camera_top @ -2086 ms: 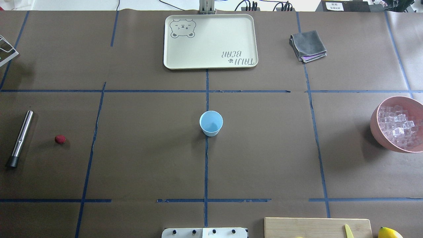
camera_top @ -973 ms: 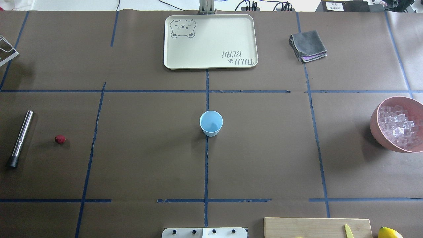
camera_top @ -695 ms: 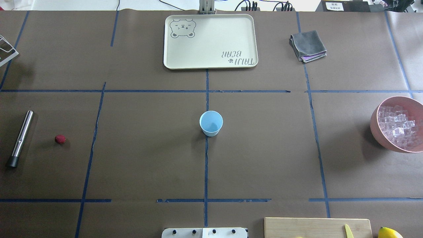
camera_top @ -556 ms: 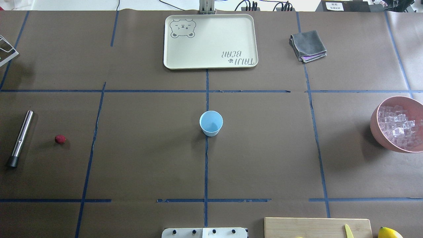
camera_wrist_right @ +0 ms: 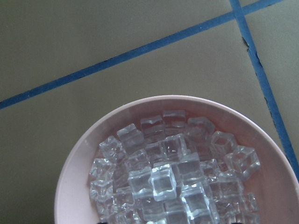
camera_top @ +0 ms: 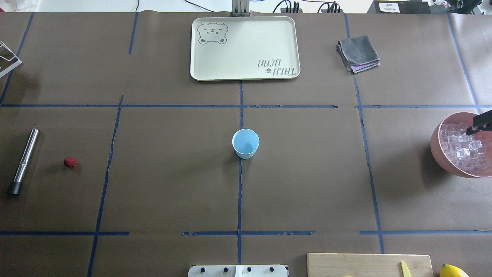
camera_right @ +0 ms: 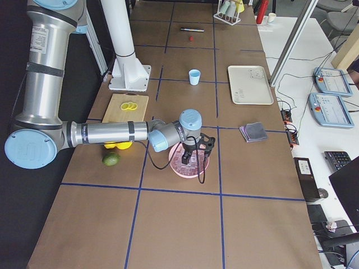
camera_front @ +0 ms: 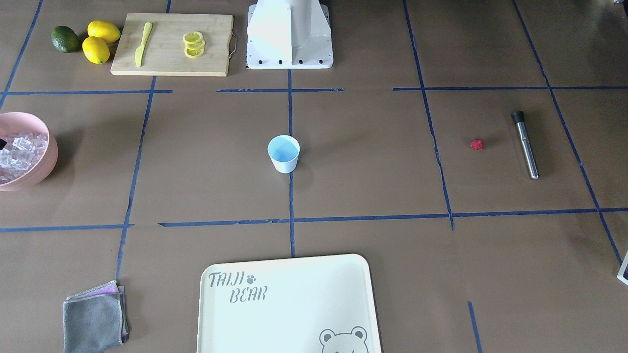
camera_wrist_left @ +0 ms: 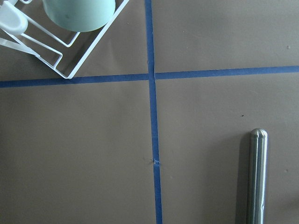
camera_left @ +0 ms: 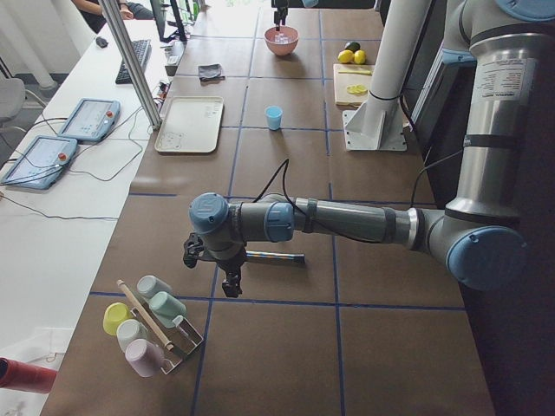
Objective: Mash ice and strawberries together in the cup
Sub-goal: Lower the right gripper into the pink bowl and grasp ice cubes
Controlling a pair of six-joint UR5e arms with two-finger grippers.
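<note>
1. We judge the step in hand to be fetching ice. The right end effector (camera_right: pixel 194 158) hangs over the pink bowl (camera_top: pixel 438 154), well off to the robot's right of the cup (camera_top: pixel 245 143). Only a dark sliver of it reaches the overhead view, but we can tell that it is released, not clenched.
2. To do this well, we would go for a cube riding high in the heap, like the one standing proud near its middle. We would come straight down with the jaws spread just wide enough for a single cube. These cubes look slick, so a gentle squeeze should keep one from squirting out. We would also stay clear of the bowl's rim.
3. The ice (camera_wrist_right: pixel 163 179) lies directly beneath that end effector, and the wrist camera stares down into the pile. We see no contact yet.
4. The cup stands upright on the central tape line of the tabletop (camera_top: pixel 173 184), and it looks empty.
5. The strawberry (camera_top: pixel 70 162) sits well out to the robot's left of the cup, with a steel muddler (camera_top: pixel 24 161) farther from the cup on that same side.
6. The left end effector (camera_left: pixel 212 269) hovers out by that muddler, far from the cup. It is released, not clenched.
</note>
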